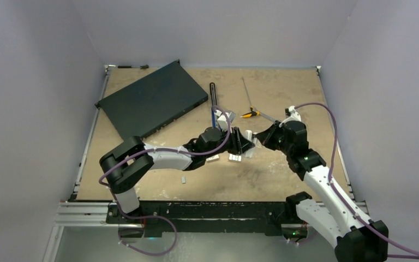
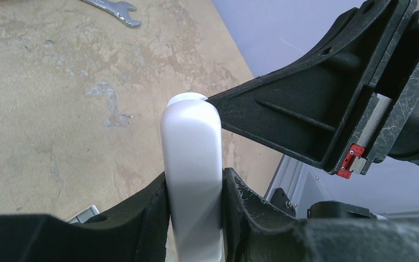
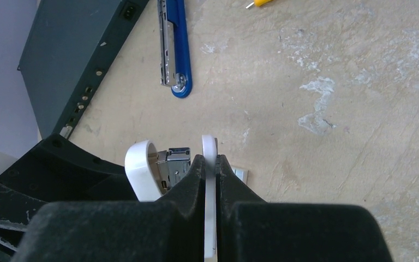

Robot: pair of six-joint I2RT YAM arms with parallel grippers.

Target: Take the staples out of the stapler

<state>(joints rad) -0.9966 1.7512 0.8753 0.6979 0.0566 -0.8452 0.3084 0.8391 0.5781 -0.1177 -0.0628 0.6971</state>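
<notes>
A white stapler (image 2: 192,164) is held above the table between both arms at the centre. My left gripper (image 2: 195,185) is shut on its rounded white body. My right gripper (image 3: 209,164) is shut on the stapler's thin white base plate (image 3: 209,144). The stapler is swung open, so its top arm (image 3: 139,169) and metal magazine (image 3: 174,161) show to the left of my right fingers. In the top view the two grippers (image 1: 244,143) (image 1: 257,141) meet tip to tip. Short silver staples (image 1: 234,158) (image 1: 213,158) lie on the table just below them, with another strip (image 1: 184,178) nearer the front.
A blue stapler (image 3: 174,43) lies opened flat behind the grippers. A dark flat box (image 1: 153,98) fills the back left. A yellow-handled screwdriver (image 1: 249,114) and a thin rod (image 1: 246,90) lie at the back right. A wrench (image 2: 114,8) is nearby.
</notes>
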